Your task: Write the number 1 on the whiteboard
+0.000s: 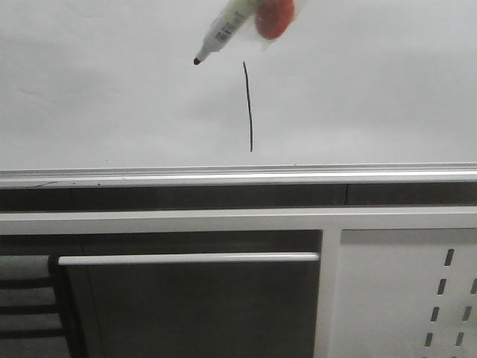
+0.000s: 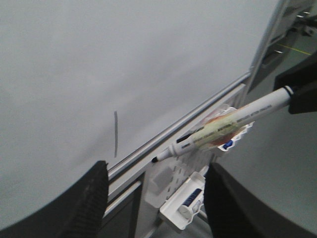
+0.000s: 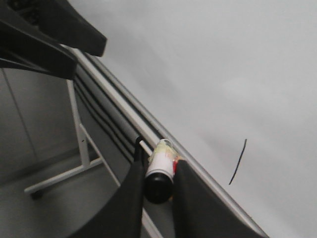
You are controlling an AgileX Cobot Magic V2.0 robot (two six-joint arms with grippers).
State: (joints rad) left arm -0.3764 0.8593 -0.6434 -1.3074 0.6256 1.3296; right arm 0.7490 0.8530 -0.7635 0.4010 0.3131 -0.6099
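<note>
So the right pincer (image 3: 157, 173) is clamped on the pen (image 1: 223, 30), tip just off the whiteboard (image 1: 112, 89), up & to the left of the thin up-down number 1 (image 1: 248, 108) near the bottom rail; left pincer (image 2: 153, 198) sits apart, holding nothing.

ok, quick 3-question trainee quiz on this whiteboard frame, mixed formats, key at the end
1. True or false: the marker tip touches the number 1.
2. Which gripper holds the marker? A) left B) right C) neither
3. Fill in: the stroke ends just above the whiteboard's silver ____.

Key:
1. False; the tip sits off to the stroke's left in the front view.
2. B; the right gripper is shut on the marker, the left gripper is open and empty.
3. Rail.
</note>
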